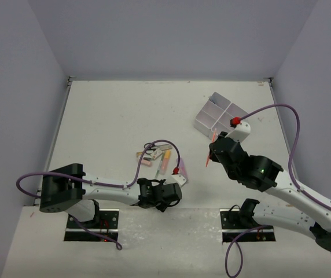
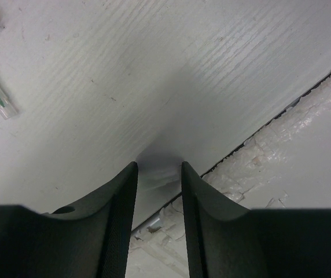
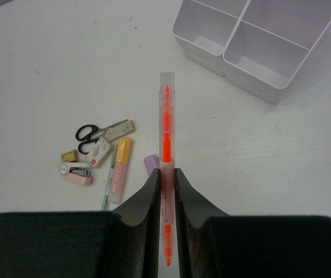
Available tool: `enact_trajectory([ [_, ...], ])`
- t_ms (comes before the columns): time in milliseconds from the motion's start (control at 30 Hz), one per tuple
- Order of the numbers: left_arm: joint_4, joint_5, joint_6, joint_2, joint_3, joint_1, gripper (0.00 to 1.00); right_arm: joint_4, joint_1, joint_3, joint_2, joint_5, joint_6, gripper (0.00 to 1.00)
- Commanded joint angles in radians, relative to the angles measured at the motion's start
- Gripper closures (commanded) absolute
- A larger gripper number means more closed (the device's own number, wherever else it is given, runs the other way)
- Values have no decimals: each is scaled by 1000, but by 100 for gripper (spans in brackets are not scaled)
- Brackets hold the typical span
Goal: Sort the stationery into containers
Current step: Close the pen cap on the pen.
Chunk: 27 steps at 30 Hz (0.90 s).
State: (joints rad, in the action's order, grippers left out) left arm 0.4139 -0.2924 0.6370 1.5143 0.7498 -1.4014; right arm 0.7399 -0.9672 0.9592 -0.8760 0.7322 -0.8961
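Right gripper (image 3: 165,179) clamps an orange marker (image 3: 166,121), box (image 3: 252,81) ahead of its tip, while left gripper (image 2: 158,168) hangs jaws apart low over the table (image 2: 241,69).

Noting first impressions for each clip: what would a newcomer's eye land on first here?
The bright orange marker clamped in the right gripper, held short of the white divided box at the far right. Next, the small heap of stationery near the middle, scissors included, with the left gripper nearby, its jaws apart and empty.
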Motion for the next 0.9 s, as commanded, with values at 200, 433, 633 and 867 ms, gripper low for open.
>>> enact_trajectory([
  [200, 39, 18, -19, 12, -15, 2, 52, -29, 4, 6, 7, 18, 3, 100],
  [433, 24, 14, -97, -8, -13, 2, 42, -31, 4, 3, 10, 12, 3, 100],
  [633, 31, 48, -179, -48, -10, 3, 34, -42, 5, -5, 19, 5, 6, 100],
  [867, 13, 130, -238, -68, -5, 4, 23, -57, 5, -27, 43, -6, 14, 100],
])
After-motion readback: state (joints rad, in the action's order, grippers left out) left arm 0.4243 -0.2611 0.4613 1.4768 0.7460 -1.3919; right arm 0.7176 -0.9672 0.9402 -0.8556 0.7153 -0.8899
